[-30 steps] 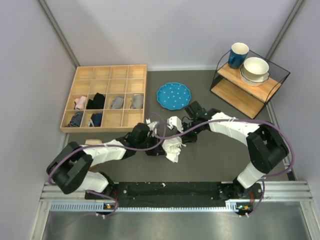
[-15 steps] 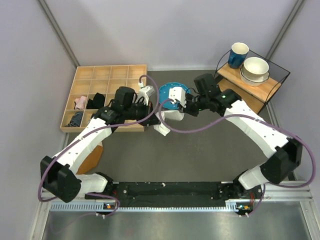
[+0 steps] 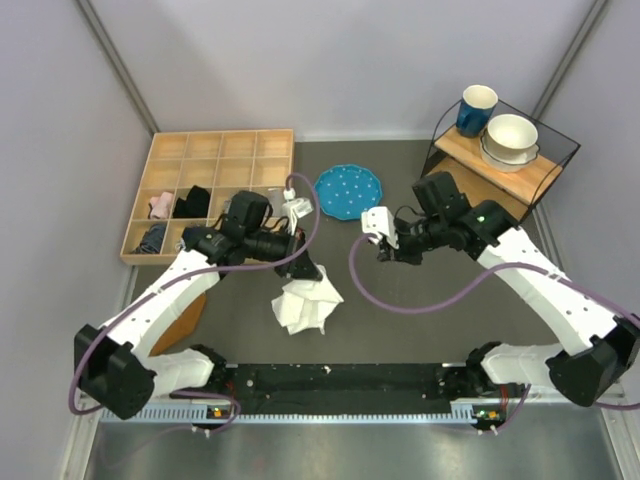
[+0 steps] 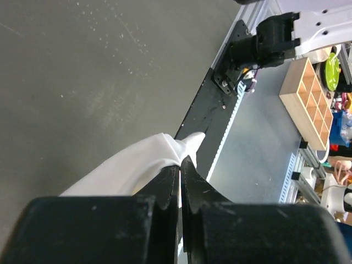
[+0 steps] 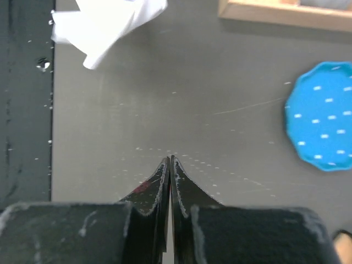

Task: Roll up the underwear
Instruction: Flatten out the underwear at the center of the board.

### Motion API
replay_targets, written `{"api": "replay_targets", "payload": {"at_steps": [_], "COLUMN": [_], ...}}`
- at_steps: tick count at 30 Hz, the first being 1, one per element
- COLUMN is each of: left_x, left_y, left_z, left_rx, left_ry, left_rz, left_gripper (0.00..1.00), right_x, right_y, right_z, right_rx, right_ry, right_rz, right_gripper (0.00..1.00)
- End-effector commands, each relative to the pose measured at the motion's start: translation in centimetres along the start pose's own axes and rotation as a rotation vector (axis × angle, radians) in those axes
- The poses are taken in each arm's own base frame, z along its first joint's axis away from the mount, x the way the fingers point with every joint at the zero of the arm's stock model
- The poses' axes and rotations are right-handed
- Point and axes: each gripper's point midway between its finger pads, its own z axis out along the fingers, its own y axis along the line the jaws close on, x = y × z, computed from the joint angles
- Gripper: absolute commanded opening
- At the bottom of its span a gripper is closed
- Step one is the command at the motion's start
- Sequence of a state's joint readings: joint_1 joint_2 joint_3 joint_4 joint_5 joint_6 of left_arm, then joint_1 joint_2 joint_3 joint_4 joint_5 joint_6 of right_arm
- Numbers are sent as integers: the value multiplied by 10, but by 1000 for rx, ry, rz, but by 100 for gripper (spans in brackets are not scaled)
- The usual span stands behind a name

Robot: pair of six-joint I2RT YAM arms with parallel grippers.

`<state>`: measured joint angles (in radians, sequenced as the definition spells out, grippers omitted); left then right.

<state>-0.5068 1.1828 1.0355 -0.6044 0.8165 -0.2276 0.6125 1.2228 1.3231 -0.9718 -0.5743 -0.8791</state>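
The white underwear [image 3: 305, 305] hangs crumpled above the dark table in front of the middle, one corner raised. My left gripper [image 3: 307, 271] is shut on that raised corner, with white cloth [image 4: 137, 168] pinched between its fingers in the left wrist view. My right gripper [image 3: 384, 254] is shut and empty, to the right of the underwear and apart from it. In the right wrist view its closed tips [image 5: 170, 160] hang over bare table, with the underwear [image 5: 104, 25] far off at the upper left. No waistband lettering shows.
A blue plate [image 3: 347, 191] lies behind the grippers and also shows in the right wrist view [image 5: 324, 115]. A wooden compartment tray [image 3: 170, 150] with small cloth bundles stands at the back left. A wire-and-wood shelf [image 3: 470, 185] with a mug and bowls stands at the back right.
Both grippers had lifted the underwear near the plate. The right gripper has come away and moved up. The left gripper has brought the cloth up.
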Motion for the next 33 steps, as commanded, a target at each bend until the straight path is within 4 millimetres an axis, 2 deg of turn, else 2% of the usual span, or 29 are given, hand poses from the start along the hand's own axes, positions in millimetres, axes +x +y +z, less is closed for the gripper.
{"api": "replay_targets", "payload": {"at_steps": [1,2,4,8,12,13,15,18,23,26,28,31,32,33], "left_x": [12,15,13,-10,-36,-35,-43,-57,-68,-66,-65,-64,-63,-65], "left_y": [23,33,36,41,48,57,61,69,75,77,78,81,83,84], "left_z": [23,32,41,54,64,71,77,89,98,99,98,96,95,93], "left_rx": [50,61,90,101,102,95,101,117,127,129,129,125,120,116], "left_ry": [26,56,73,9,-78,-73,-84,-114,-121,-114,-115,-122,-128,-139], "left_rz": [-59,-105,-145,-209,-216,-244,-280,-302,-315,-324,-326,-333,-337,-333], "left_gripper": [0,0,0,0,0,0,0,1,1,1,1,2,4,6], "right_x": [10,13,9,8,22,31,41,55,67,73,78,77,75,74], "right_y": [21,25,40,54,47,40,34,26,-12,-20,-21,-17,-16,-13], "right_z": [29,38,47,57,68,75,82,96,113,122,127,131,130,129], "right_rx": [-137,-183,-278,-372,-315,-270,-230,-168,11,42,51,19,11,-2], "right_ry": [-43,-52,-108,-158,-121,-99,-67,-45,-9,3,20,19,12,6], "right_rz": [116,141,178,227,278,274,325,386,514,559,577,592,590,592], "right_gripper": [2,4,8,22,40,42,47,50,56,55,51,24,9,3]}}
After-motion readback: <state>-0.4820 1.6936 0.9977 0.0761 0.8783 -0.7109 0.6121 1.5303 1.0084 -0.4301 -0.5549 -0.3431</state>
